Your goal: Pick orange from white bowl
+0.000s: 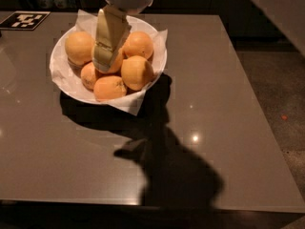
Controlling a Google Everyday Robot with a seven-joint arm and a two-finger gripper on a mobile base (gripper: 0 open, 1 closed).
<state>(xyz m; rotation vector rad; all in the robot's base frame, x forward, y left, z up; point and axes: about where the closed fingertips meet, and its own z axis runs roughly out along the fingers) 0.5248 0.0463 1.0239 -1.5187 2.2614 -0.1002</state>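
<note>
The white bowl (64,82), lined with crinkled white paper, stands at the back left of the grey table (224,80). It holds several yellow-orange oranges. My cream-coloured gripper (102,66) reaches down from the top of the camera view onto the middle of the pile. It covers most of the middle orange (117,64). Other oranges lie at the left (78,46), the back right (138,44), the front right (137,72) and the front (109,88). No stem dot shows on any of them.
A black-and-white marker tag (24,20) lies at the table's back left corner. The arm's dark shadow (176,175) falls across the front middle of the table. The table's right edge (257,118) borders dark floor.
</note>
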